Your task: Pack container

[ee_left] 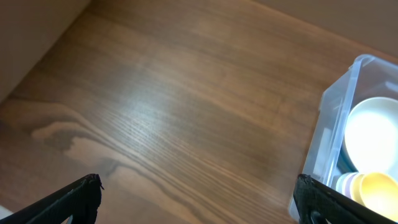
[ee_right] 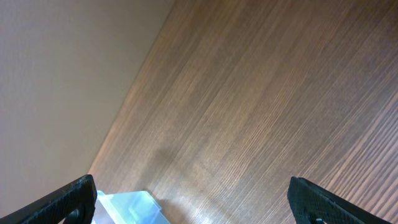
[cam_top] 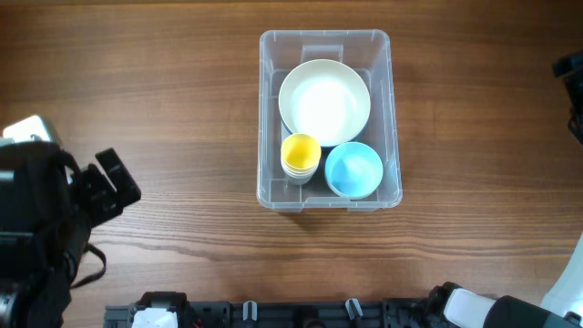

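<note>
Overhead view: the large clear plastic rectangular container (cam_top: 266,118) stands on the brown wooden table (cam_top: 137,73), just toward 12 o'clock of the table's middle. Inside it, a wide round white bowl (cam_top: 324,100) fills the 12 o'clock half. A small yellow cup (cam_top: 301,150), sitting on paler cups beneath it, is at 7 o'clock. A round light-blue bowl (cam_top: 353,169) is at 5 o'clock, just beside the cup. The black left arm (cam_top: 36,210) sits bunched at 8 o'clock by the table's edge. The left gripper (cam_top: 121,182) points toward 3 o'clock, well apart from the container, with its fingers spread. Only a dark sliver of the right gripper (cam_top: 571,66) shows, at 2 o'clock on the frame's edge.

Left wrist view: the camera looks down at bare wood. The two black fingers (ee_left: 78,199) sit at 7 and 5 o'clock, wide apart, with nothing between them. The container's wall, the white bowl and the yellow cup show at 4 o'clock.

Right wrist view: the right gripper (ee_right: 193,199) hangs tilted over bare wood. Its black fingers (ee_right: 71,199) are wide apart at 7 and 5 o'clock and hold nothing. One corner of the container peeks in at 7 o'clock.
</note>
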